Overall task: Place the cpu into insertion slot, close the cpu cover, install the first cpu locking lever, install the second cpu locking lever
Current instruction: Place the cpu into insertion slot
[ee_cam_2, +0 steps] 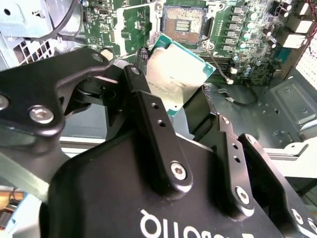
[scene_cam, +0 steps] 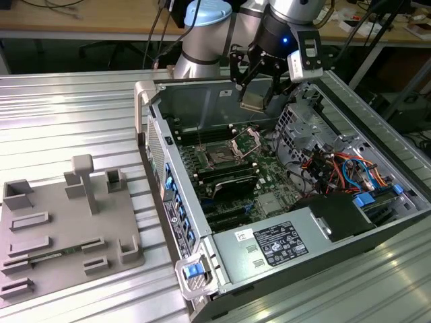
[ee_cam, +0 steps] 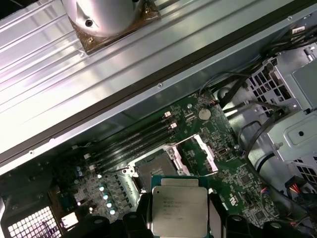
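Note:
My gripper [scene_cam: 254, 95] hangs over the back of the open computer case, shut on the cpu [scene_cam: 252, 101], a flat square chip with a silvery top. In both wrist views the chip [ee_cam_2: 173, 79] [ee_cam: 179, 210] sits between the two black fingers [ee_cam_2: 148, 124], gripped at opposite edges. The insertion slot [scene_cam: 219, 156] [ee_cam: 154, 171] [ee_cam_2: 183, 22], a dark square socket on the green board, lies below and apart from the chip. The cpu cover [ee_cam: 208, 153] stands swung open beside the socket.
A labelled grey power-supply box [scene_cam: 276, 245] fills the case's near end. A drive cage with coloured cables [scene_cam: 337, 168] lies at the exterior view's right. Long black memory slots [scene_cam: 229, 178] flank the socket. A grey fixture plate [scene_cam: 67, 222] rests on the ribbed table.

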Robot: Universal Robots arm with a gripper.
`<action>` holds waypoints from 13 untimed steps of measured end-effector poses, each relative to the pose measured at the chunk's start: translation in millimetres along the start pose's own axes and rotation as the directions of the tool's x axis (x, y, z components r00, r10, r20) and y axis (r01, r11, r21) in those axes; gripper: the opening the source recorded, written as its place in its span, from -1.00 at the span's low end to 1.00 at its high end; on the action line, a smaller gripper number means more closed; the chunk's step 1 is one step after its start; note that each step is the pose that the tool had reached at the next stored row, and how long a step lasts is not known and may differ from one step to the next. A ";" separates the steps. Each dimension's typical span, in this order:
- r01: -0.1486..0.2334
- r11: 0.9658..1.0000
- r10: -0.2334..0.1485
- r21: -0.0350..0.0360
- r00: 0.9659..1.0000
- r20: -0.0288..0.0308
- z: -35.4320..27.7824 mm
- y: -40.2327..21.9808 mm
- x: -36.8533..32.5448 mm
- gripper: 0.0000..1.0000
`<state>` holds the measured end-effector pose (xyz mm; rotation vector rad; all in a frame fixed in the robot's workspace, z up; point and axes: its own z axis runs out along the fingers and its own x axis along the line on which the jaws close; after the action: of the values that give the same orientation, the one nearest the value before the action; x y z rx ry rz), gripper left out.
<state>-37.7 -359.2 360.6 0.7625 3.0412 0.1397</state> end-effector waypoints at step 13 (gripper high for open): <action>-0.147 0.989 0.147 -0.004 0.989 0.013 2.6 -0.2 -0.1 0.09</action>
<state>-37.7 -359.2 358.0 0.9836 2.9702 0.1388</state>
